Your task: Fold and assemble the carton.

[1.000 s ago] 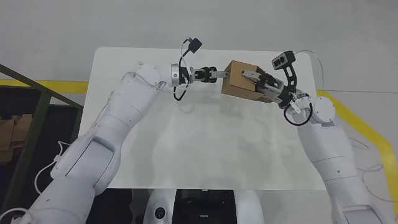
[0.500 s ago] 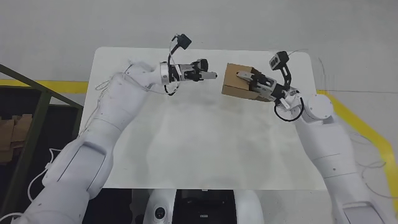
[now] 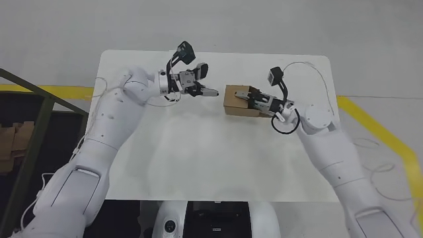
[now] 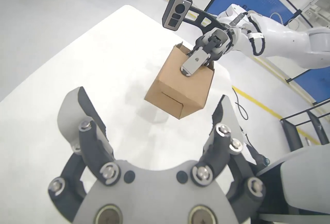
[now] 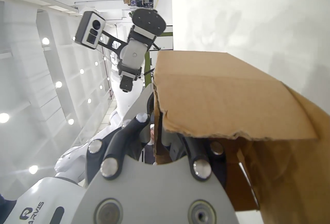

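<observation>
A smooth grey floor (image 3: 264, 13) lined with yellow is shown around a matte white, round-cornered table (image 3: 198, 165). Over its far middle, a brown corrugated carton (image 3: 234, 100) is clamped by one wall in the right gripper (image 3: 253, 97); the left gripper (image 3: 210, 93) is held spread, just apart.

Bright, even light from overhead falls on the white table (image 3: 198, 162), which looks almost washed out in the top view. In the left wrist view the carton (image 4: 180, 88) throws only a faint, soft-edged shadow on the tabletop just below it. In the right wrist view, rows of round ceiling lamps (image 5: 45, 41) glare as white spots. Both wrist views bow straight lines near their edges
</observation>
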